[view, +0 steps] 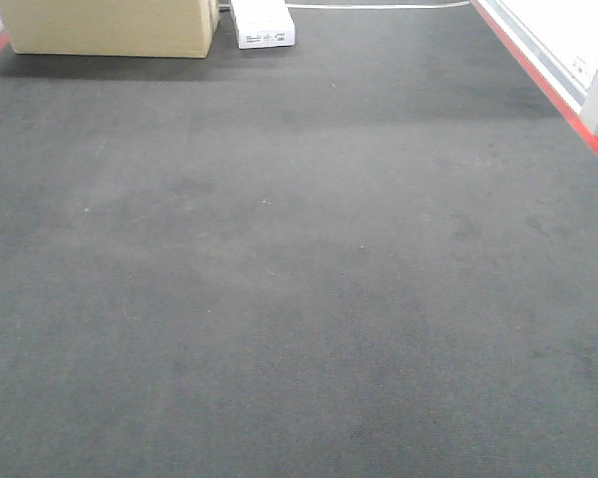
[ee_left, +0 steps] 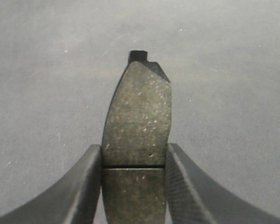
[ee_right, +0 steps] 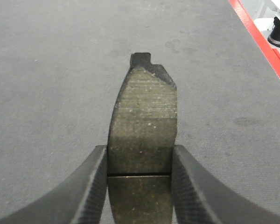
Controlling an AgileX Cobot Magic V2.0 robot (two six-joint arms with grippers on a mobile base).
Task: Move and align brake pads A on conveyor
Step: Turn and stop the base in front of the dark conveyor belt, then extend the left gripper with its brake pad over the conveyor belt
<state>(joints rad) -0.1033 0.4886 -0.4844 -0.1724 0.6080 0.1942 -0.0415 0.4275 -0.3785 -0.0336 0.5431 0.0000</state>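
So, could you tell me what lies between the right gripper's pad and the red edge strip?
Only bare conveyor, seen in the right wrist view, between brake pad and red strip.

The left pincer [ee_left: 134, 156] is clamping a dark speckled brake pad [ee_left: 137, 112] by its long edges, at the middle groove; the grey conveyor [ee_left: 233, 70] is filling the view behind it.

The left end effector [ee_left: 133, 154] and right end effector [ee_right: 140, 151] both have matte black, smooth fingers [ee_left: 179, 186] with rounded tips.

Both pairs of jaws clamped
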